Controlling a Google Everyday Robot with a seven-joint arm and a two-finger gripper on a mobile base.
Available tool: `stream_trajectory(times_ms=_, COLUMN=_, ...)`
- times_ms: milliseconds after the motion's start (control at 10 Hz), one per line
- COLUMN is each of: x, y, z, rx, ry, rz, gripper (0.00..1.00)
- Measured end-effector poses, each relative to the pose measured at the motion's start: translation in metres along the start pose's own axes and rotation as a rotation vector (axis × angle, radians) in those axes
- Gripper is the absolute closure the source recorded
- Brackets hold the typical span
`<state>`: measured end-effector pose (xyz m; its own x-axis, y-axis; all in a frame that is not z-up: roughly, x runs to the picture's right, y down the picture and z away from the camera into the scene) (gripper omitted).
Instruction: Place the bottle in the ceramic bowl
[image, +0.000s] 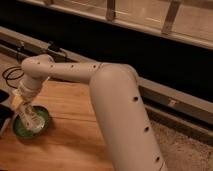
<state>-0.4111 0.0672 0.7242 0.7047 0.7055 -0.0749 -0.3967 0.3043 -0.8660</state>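
Arm, near: the big white upper link (125, 125) fills the near right, with small dark holes along its side.
Table: a pale wooden top (70, 145) lies under the arm, grain running left to right.
Ceramic bowl: the round green bowl (20, 131) sits on the table at the near left, its darker rim showing on the near and right sides.
Bottle: the slim whitish bottle (30, 119) is over the bowl's middle, pale against the green glaze; label and cap are too blurred to make out.
Bottle axis: its long axis runs from upper left, under the wrist, down to the lower right, tilted rather than flat; which end is the cap is not clear.
Gripper: the gripper (26, 111) hangs directly above the bowl at the bottle's upper end; I cannot tell whether it grips the bottle.
Forearm: the white forearm (65, 71) reaches left to the wrist.
Far: a dark rail (170, 95) and black wall run behind.
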Motion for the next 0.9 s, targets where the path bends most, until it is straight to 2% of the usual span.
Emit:
stream_trajectory(times_ms=100, x=-0.0037, y=-0.0027, z=-0.0014, rx=-0.041, ry=-0.022, rz=-0.004, gripper=0.93)
stream_trajectory(times_ms=200, x=-0.0046, y=-0.0052, z=-0.0023, rx=-0.056, ry=-0.032, rz=-0.004, gripper=0.88)
stream_trajectory(times_ms=400, x=-0.0052, y=-0.0036, z=-0.0014, rx=-0.058, ry=-0.031, rz=-0.006, gripper=0.7)
stream_trajectory(times_ms=800, x=-0.0051, y=-0.0047, z=-0.0024, rx=-0.057, ry=-0.033, rz=-0.004, gripper=0.28)
stream_trajectory(times_ms=900, x=-0.0051, y=-0.0043, z=-0.0018, rx=-0.057, ry=-0.032, rz=-0.005, gripper=0.21)
